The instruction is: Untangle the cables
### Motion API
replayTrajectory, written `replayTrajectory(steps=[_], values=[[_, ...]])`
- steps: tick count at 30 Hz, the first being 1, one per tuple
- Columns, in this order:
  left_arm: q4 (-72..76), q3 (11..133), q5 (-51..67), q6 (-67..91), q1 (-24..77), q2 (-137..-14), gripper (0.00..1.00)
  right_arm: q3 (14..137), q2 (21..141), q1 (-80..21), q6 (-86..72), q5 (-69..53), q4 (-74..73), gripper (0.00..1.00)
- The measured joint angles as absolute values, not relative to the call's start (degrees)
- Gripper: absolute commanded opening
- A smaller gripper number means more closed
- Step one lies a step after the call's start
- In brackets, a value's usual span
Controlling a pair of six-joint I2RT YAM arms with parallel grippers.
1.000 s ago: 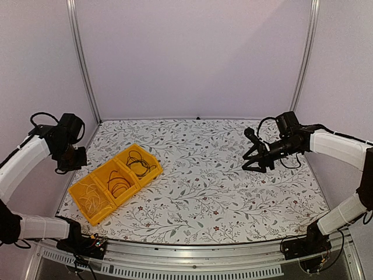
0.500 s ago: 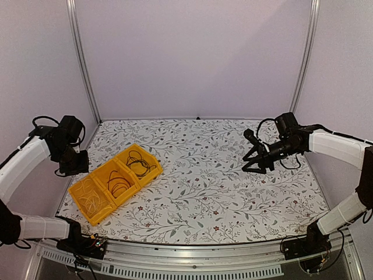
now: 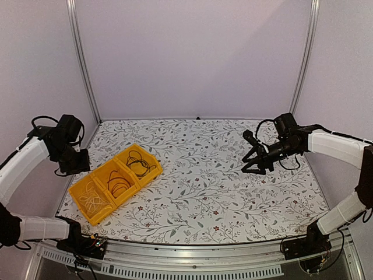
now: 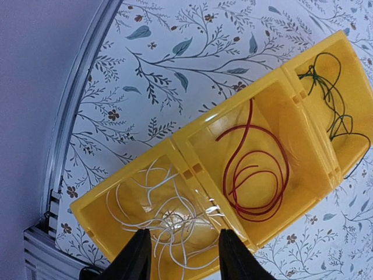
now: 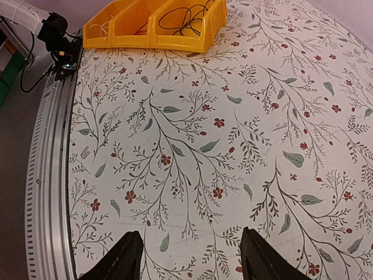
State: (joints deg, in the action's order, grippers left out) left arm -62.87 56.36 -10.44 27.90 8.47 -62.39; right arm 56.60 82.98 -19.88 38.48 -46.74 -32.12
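Observation:
A yellow three-compartment bin (image 3: 100, 213) sits at the table's left. Its near compartment holds a whitish cable (image 3: 90, 198) in loose loops. A dark red cable (image 3: 118, 182) is coiled in the middle one, and a black cable (image 3: 139, 162) lies in the far one. My left gripper (image 3: 78, 164) hovers at the bin's left side. In the left wrist view it is open (image 4: 183, 259) above the whitish cable (image 4: 169, 216), with the red cable (image 4: 256, 175) and black cable (image 4: 332, 111) beyond. My right gripper (image 3: 252, 168) is open and empty (image 5: 192, 259) above bare cloth at the right.
A flower-patterned cloth (image 3: 210, 186) covers the table. An aluminium rail (image 4: 76, 128) runs just left of the bin (image 4: 204, 119). The front rail (image 5: 49, 175) and a small black device with wires (image 5: 55, 35) lie near the bin's end (image 5: 180, 36). Purple walls enclose three sides.
My left gripper has come open and shifted slightly nearer and toward the bin. The right arm has stayed in place. The cables lie as before.

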Motion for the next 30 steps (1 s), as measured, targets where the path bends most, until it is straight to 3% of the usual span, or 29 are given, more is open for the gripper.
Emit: replayTrajectory(steps=[13,17,21,26,28,30], values=[[-44.49,63.18,-1.67,18.5,15.55,-70.43,0.42,56.62,82.72,-18.26,33.8,-37.52,-27.88,0.66],[-39.38,66.02,-0.67,14.74,19.03,-76.38,0.43,56.69,80.12,-15.07,30.65,-33.3,-24.75,0.75],[-33.58,67.64,-0.32,11.31,21.91,-78.41,0.44,58.61,78.06,-13.17,27.68,-29.02,-23.57,0.98],[-27.81,72.86,1.19,9.5,22.72,-79.9,0.51,64.55,77.03,-12.47,23.57,-22.5,-22.13,0.99],[-25.39,75.83,2.17,9.61,22.85,-80.95,0.64,66.57,76.51,-12.4,21.32,-19.4,-21.02,0.99],[-22.04,77.23,3.14,9.87,23.27,-81.14,0.97,68.27,75.96,-12.36,18.46,-15.59,-19.75,0.99]])
